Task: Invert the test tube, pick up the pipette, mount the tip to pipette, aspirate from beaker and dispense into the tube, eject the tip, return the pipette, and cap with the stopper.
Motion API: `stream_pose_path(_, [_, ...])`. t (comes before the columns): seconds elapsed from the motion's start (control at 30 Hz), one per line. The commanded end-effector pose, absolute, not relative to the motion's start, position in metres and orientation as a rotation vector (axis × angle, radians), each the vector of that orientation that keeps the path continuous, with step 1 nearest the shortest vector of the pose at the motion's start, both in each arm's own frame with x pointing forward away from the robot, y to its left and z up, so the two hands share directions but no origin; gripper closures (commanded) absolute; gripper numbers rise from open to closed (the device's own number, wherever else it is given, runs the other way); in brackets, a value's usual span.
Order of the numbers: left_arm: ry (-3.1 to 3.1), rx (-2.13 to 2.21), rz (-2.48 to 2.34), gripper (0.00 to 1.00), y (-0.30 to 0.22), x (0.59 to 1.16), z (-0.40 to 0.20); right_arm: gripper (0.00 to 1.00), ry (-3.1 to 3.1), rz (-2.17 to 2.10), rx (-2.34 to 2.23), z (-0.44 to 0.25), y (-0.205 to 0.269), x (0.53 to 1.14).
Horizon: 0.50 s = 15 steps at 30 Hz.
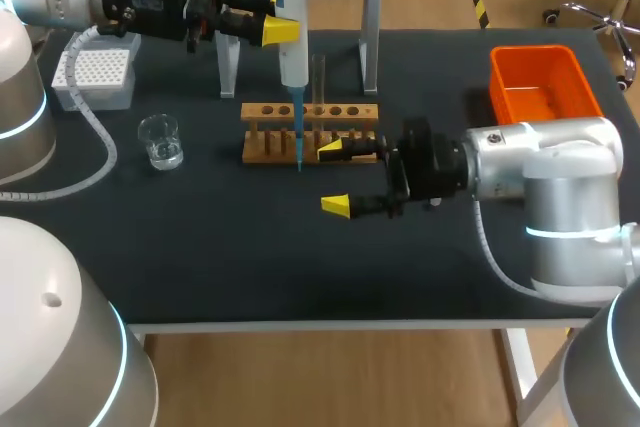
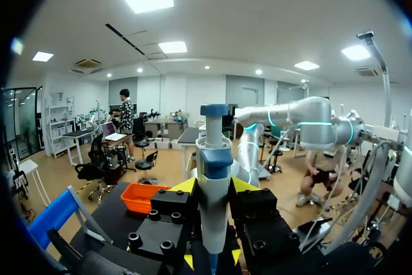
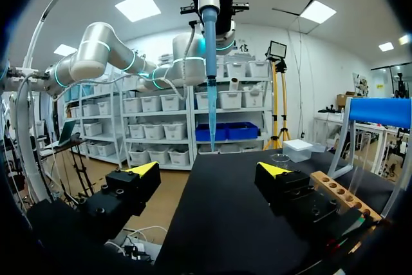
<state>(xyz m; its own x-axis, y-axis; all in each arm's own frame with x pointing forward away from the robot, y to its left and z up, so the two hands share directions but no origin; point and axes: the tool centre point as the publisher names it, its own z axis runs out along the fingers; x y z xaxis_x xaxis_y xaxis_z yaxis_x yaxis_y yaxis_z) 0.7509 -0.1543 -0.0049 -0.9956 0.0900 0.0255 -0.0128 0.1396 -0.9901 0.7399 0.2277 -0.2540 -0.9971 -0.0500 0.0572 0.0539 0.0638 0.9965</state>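
So, in the head view the left gripper [image 1: 283, 29] sits at the upper left of the frame, clamped on the pipette [image 1: 293, 42] with a finger on each side of its body, holding it upright. The blue tip [image 1: 298, 137] is mounted and hangs down in front of the rack [image 1: 345, 112] near the frame's centre. Its end is clear of the table [image 1: 200, 247].

The tube [image 1: 318, 77] stands upright in the rack, just right of the pipette. The right gripper [image 1: 338, 178] lies low, right of centre, spread wide with nothing in it. One finger is in the air in front of the rack and the other is nearer the bottom of the frame.

The right wrist view has the tip above and ahead of those spread fingers, with the rack beside one of them. The beaker [image 1: 160, 140], with a bit of clear liquid, is at centre left. The tip box [image 1: 97, 75] is above it and an orange bin [image 1: 540, 82] is at upper right
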Motion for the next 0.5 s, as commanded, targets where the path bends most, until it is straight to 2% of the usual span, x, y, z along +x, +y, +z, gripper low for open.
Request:
stream_pose_path(0.03, [-2.31,-0.082,2.008,1.0,-0.153,0.751,-0.005,0.0,-2.236,-2.098,-0.004,-0.253,0.226,0.739])
stream_pose_path(0.3, [-2.31,-0.082,2.008,1.0,-0.153,0.751,-0.005,0.0,-2.236,-2.098,-0.004,-0.253,0.226,0.739])
stream_pose_path(0.5, [-2.367,-0.052,1.972,1.0,-0.126,0.764,-0.005,0.0,-2.236,-2.098,-0.004,-0.253,0.226,0.739])
